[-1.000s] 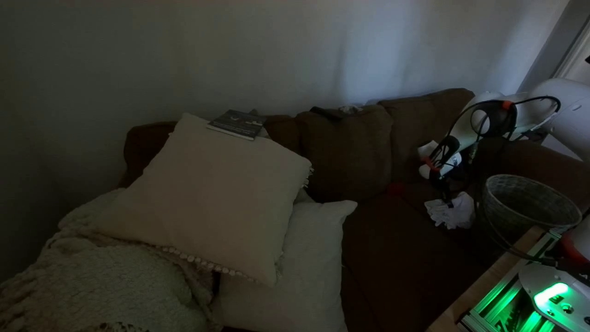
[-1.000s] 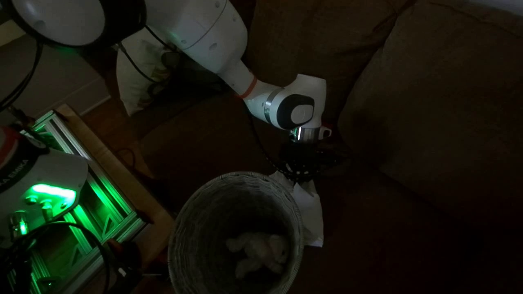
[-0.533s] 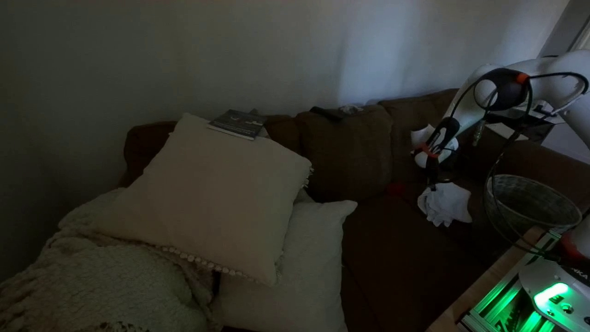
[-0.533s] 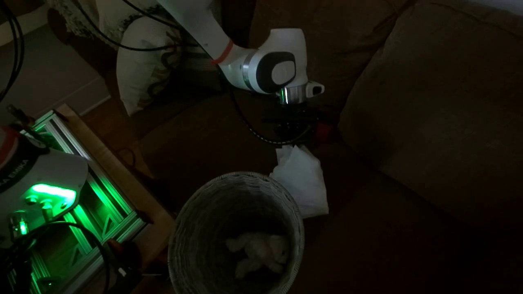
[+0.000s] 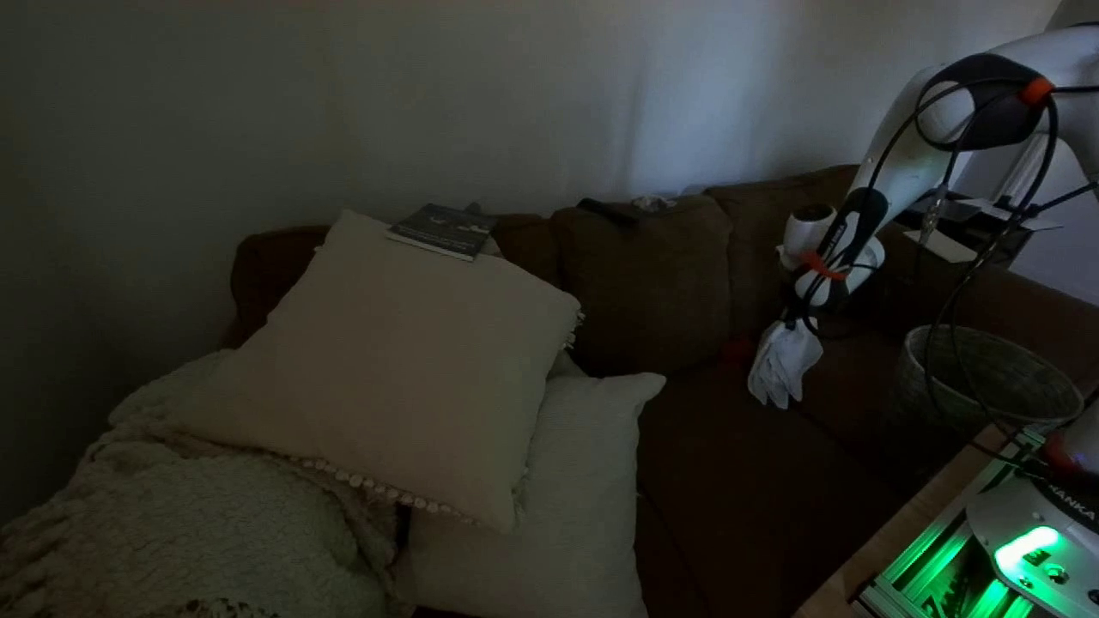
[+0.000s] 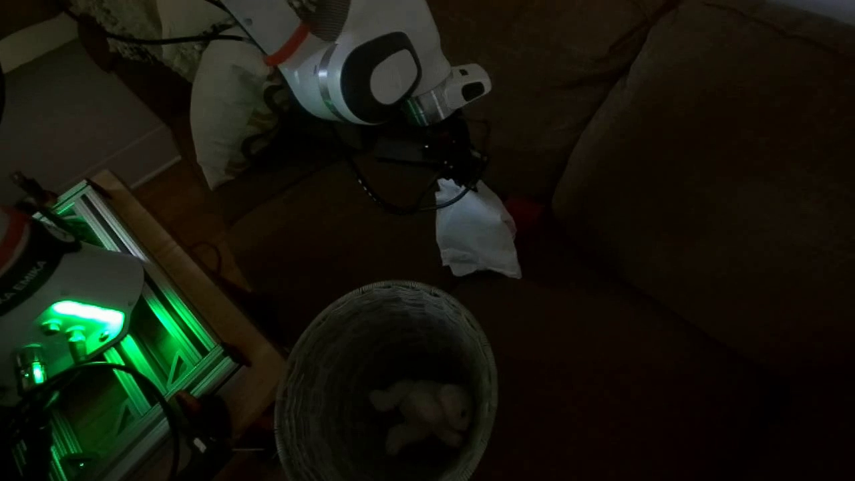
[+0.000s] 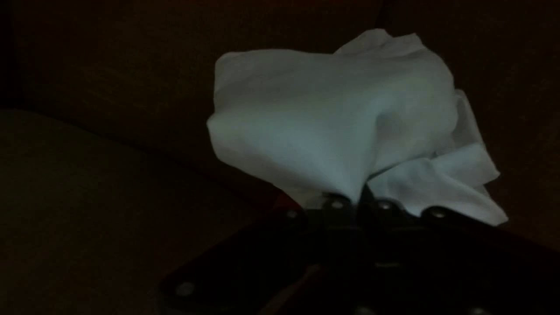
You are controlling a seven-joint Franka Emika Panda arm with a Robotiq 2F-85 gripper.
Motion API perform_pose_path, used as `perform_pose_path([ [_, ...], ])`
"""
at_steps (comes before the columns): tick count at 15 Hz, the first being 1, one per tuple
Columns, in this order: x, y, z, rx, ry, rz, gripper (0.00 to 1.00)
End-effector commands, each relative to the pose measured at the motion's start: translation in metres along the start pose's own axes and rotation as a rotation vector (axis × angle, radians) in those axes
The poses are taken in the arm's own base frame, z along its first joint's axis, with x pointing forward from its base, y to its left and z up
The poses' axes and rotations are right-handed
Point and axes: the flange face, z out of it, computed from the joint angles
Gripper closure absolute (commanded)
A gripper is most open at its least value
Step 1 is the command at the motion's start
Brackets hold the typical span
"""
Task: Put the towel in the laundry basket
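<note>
Over the brown sofa [image 5: 738,502], in an exterior view, we see the white towel [image 5: 785,362] hanging apart from the wicker laundry basket [image 5: 1009,371]; in an exterior view, we spot a plush animal [image 6: 425,407] inside that basket, the towel outside; in the wrist view, the tool [image 7: 358,202] pinches the towel

The tool [image 7: 358,204] has lifted the towel [image 6: 473,230] higher and farther from the basket [image 6: 327,374].

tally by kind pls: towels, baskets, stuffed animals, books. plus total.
towel: 1, held by the gripper
basket: 1
stuffed animal: 1, inside the basket
book: 1
total: 4
</note>
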Motion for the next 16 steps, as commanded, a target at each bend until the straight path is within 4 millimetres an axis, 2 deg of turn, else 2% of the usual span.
perform_pose_path([
  [1, -0.053, -0.006, -0.047, 0.034, 0.02, 0.201, 0.98],
  [4, -0.096, -0.011, -0.072, 0.048, 0.025, 0.361, 0.98],
  [5, -0.063, -0.002, -0.049, 0.029, 0.011, 0.261, 0.94],
  [7, -0.085, -0.005, -0.063, 0.036, 0.015, 0.318, 0.94],
  [8, -0.09, -0.008, -0.066, 0.042, 0.013, 0.328, 0.98],
  [9, -0.086, -0.014, -0.071, 0.067, 0.025, 0.365, 0.98],
  [10, -0.082, -0.012, -0.08, 0.059, 0.062, 0.393, 0.98],
  [12, -0.077, 0.002, -0.113, 0.05, 0.161, 0.451, 0.98],
  [16, -0.089, 0.034, -0.176, 0.038, 0.37, 0.566, 0.98],
])
